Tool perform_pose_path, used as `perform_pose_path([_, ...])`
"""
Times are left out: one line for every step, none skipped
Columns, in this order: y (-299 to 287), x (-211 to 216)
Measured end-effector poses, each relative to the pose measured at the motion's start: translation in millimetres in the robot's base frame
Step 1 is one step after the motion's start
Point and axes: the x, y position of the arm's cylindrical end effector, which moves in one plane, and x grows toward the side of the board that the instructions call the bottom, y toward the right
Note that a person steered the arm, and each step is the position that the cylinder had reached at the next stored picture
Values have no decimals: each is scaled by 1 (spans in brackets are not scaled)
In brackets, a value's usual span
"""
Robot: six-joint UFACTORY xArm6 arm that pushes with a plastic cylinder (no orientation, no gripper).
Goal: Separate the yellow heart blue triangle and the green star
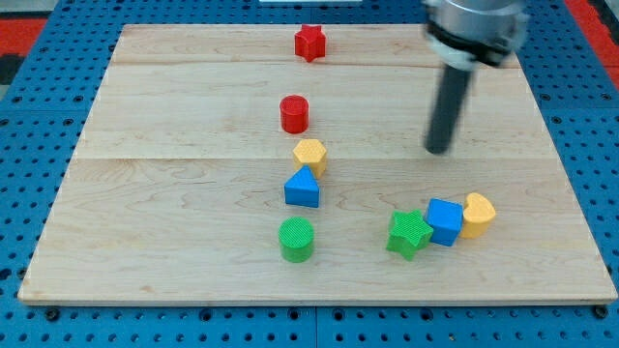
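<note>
Camera view: a wooden board [193,97] on a blue pegboard [39,329], with 8 small blocks.
Arm: ends in a dark rod with no claw, so nothing opens, closes or grasps; my tip [439,150] rests on bare wood toward the view's right.
Tip position: above the cluster, well apart from it.
Task cluster: green star [409,233], blue block [445,221] and yellow heart [478,214], touching in a row at the view's lower right.
Centre column: red star [309,43], red cylinder [294,114], yellow hexagon [309,155], blue triangle [303,188], green cylinder [297,239], from top to bottom.
</note>
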Motion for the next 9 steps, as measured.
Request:
perform_pose_path([48, 72])
perform_pose_path([51, 99])
perform_pose_path([-18, 91])
perform_pose_path([-57, 70])
perform_pose_path([-58, 42])
perform_pose_path([-61, 37])
perform_pose_path([-45, 74])
perform_pose_path([-64, 86])
perform_pose_path([-99, 69])
